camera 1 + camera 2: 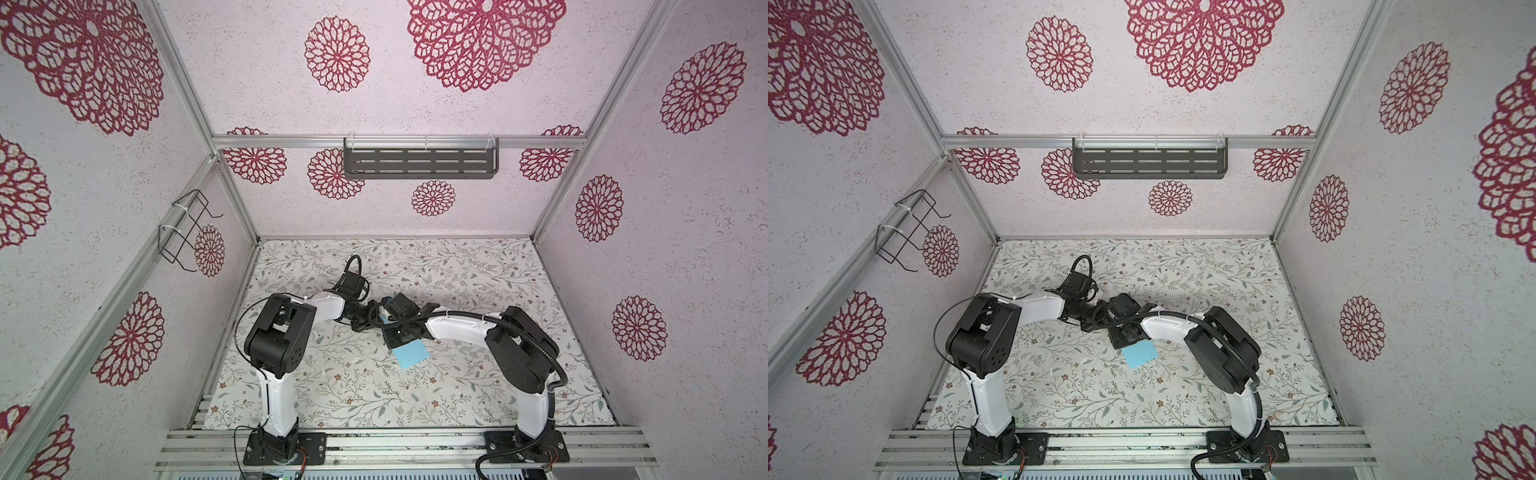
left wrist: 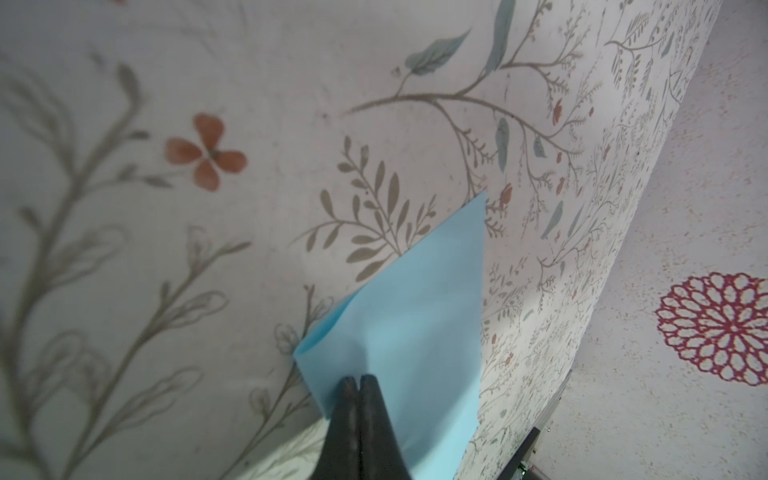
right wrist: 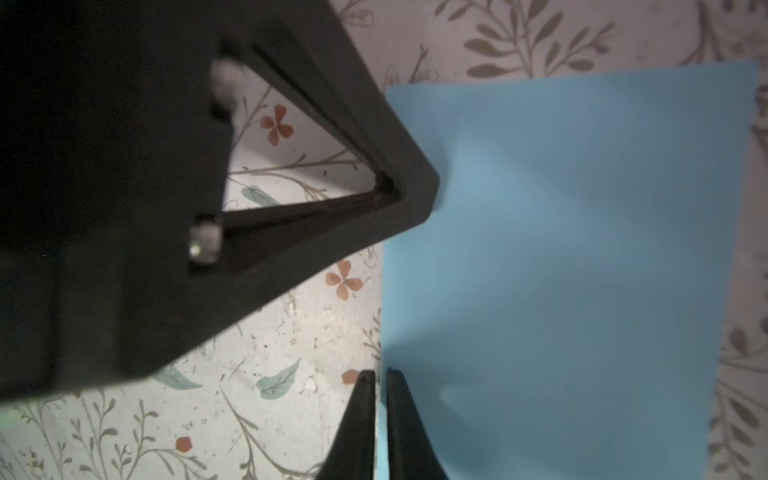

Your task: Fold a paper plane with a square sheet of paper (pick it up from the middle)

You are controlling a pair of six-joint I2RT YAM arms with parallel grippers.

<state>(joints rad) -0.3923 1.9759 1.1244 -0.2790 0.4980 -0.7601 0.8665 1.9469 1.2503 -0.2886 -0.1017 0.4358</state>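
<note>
- In both top views the paper (image 1: 411, 354) (image 1: 1141, 353) sits mid-table (image 1: 332, 386), partly under the right arm (image 1: 457, 328). The left arm (image 1: 328, 305) reaches in beside it. The gripper tips are hidden here.
- Left wrist view: the left gripper (image 2: 359, 380) has its jaws pressed together at the paper's edge and appears to pinch it. The sheet bulges slightly just ahead of the tips.
- Right wrist view: the right gripper (image 3: 381, 374) stands narrow. A strip of blue shows in the slit, so it seems to nip the same edge, further along. The rest of the sheet looks smooth, with no crease.
- Progress, as I judge it: early. Both grippers are at the folded edge, the paper is folded over in half, and the later folds are left to do.
</note>
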